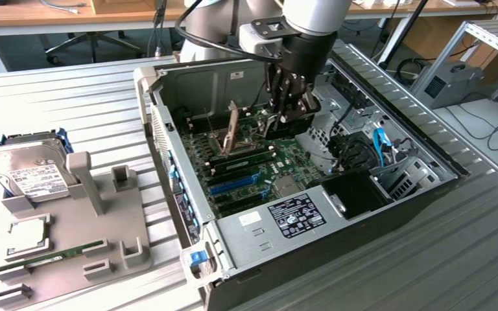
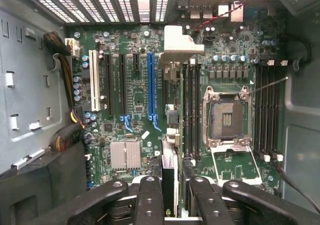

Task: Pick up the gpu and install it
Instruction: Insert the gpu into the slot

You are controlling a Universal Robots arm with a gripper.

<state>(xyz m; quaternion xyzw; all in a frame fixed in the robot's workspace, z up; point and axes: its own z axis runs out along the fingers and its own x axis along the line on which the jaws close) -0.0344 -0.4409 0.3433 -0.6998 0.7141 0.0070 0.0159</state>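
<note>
My gripper hangs inside the open computer case, above the motherboard. In the wrist view its black fingers are shut on the gpu, which I see edge-on as a thin dark green card. The card's silver metal end bracket sticks out at the far end. The card hovers over the board between the long blue slot and the black memory slots. Its fan face is hidden. The blue slots lie nearer the case rear than the gripper.
The open CPU socket lies beside the held card, its latch plate raised. Cable bundles run along one case wall. A grey fixture at the exterior view's left holds a hard drive, a processor and a memory stick.
</note>
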